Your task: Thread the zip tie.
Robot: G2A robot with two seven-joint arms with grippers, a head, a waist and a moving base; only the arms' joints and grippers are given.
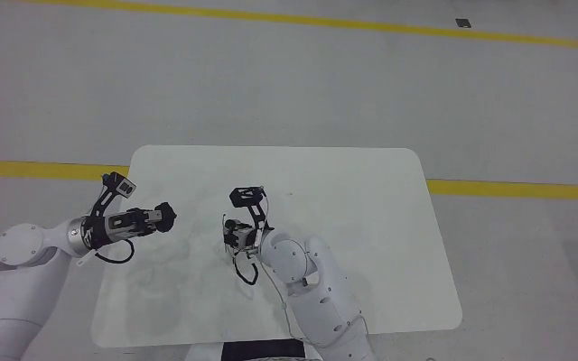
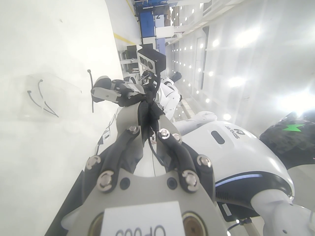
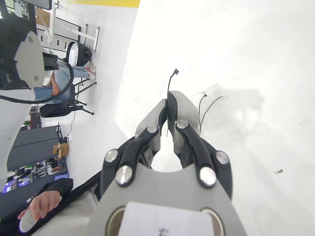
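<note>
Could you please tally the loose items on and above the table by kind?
Clear bag: 1
Zip ties: 3, one held in the right pincer, two lying at the bag
Total: 4

Bright, even overhead light washed the white table nearly to glare in both wrist views, so the zip tie stood out as a thin dark line. Ceiling lamps flared into pale streaks (in the left wrist view).
</note>
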